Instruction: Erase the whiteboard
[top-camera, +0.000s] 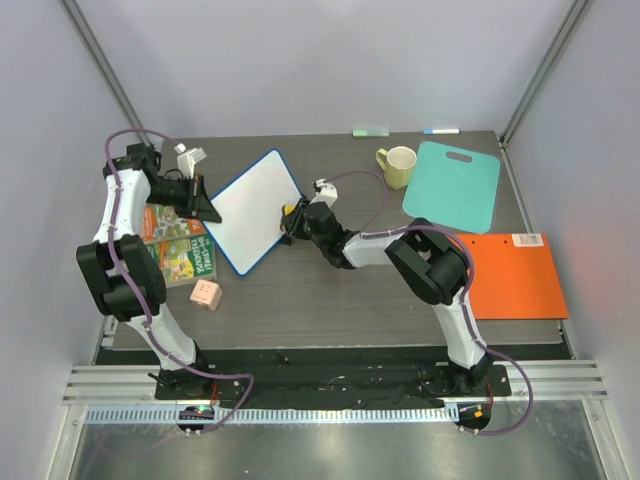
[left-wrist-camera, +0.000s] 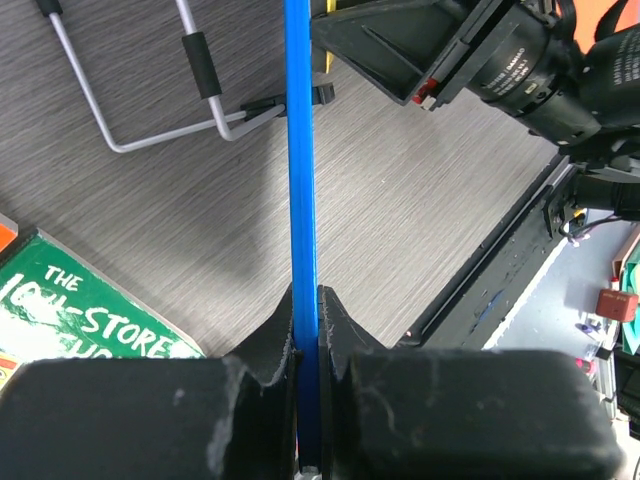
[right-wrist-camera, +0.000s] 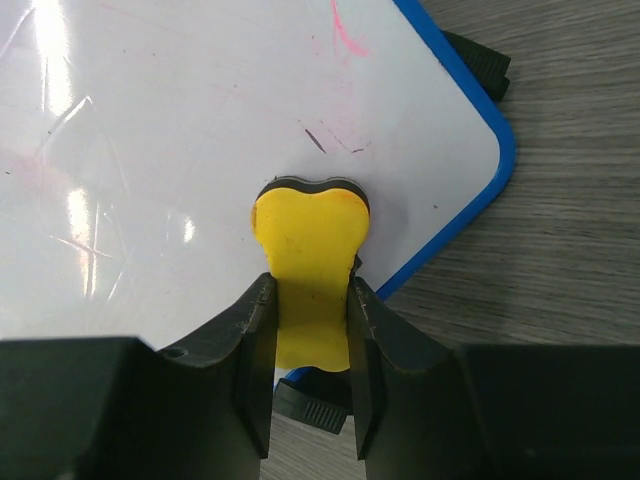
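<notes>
The whiteboard (top-camera: 250, 212) is white with a blue rim and stands tilted at the table's middle left. My left gripper (top-camera: 207, 207) is shut on its left edge; the left wrist view shows the blue rim (left-wrist-camera: 300, 180) clamped between the fingers. My right gripper (top-camera: 291, 222) is shut on a yellow eraser (right-wrist-camera: 310, 270) and presses it against the board's right side. Faint pink marks (right-wrist-camera: 345, 40) and a short dark stroke (right-wrist-camera: 315, 140) remain on the white surface (right-wrist-camera: 150, 150) above the eraser.
Green books (top-camera: 178, 245) lie left of the board, with a pink cube (top-camera: 206, 294) in front. A cream mug (top-camera: 398, 166), a teal cutting board (top-camera: 455, 185) and an orange folder (top-camera: 512, 275) lie to the right. A wire stand (left-wrist-camera: 150, 90) lies under the board.
</notes>
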